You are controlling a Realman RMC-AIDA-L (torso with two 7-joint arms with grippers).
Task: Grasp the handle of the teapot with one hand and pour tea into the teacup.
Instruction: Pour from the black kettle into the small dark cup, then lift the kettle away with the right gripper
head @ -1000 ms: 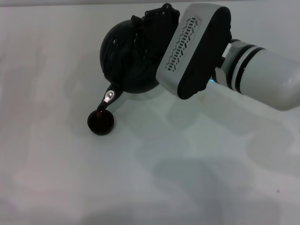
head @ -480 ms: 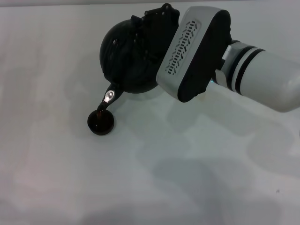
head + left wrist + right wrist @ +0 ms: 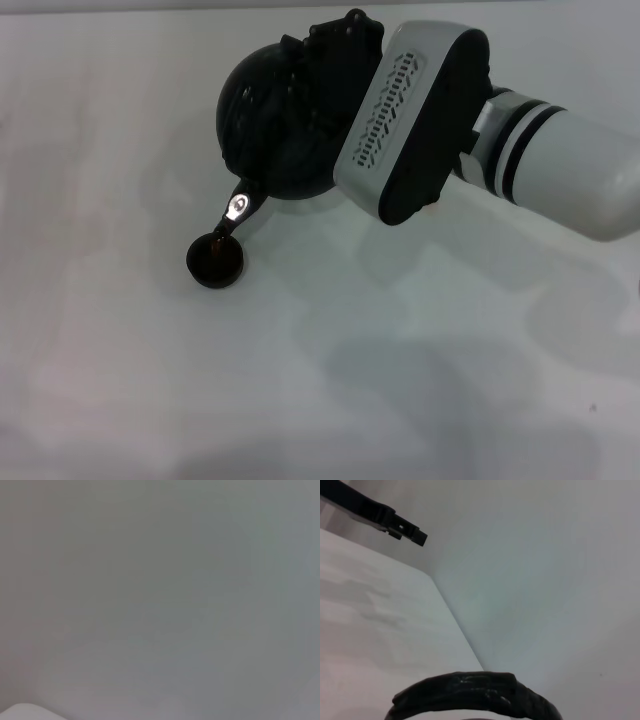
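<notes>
Currently, status by item:
Teapot: large glossy black round-bodied teapot (image 3: 275, 125), upper centre of the head view, tipped forward so its short curved spout (image 3: 236, 210) points down at the cup.
Teacup: tiny round dark brown-black handleless teacup (image 3: 215, 260), left of centre on the white table (image 3: 400, 400), directly under the spout tip, dark liquid inside.
Handle: thick black textured arched handle (image 3: 475, 695), at the bottom edge of the right wrist view.
Right gripper: grey and black, at the pot's top (image 3: 345, 40); cannot tell how its fingers stand, though the raised pot implies a hold on the handle.
Left gripper: visible at the upper left of the right wrist view; its own wrist view shows only blank grey.
Risk: the small cup may overflow if the tilt increases.
Risk: sideways drift of the spout would spill tea on the table.
</notes>
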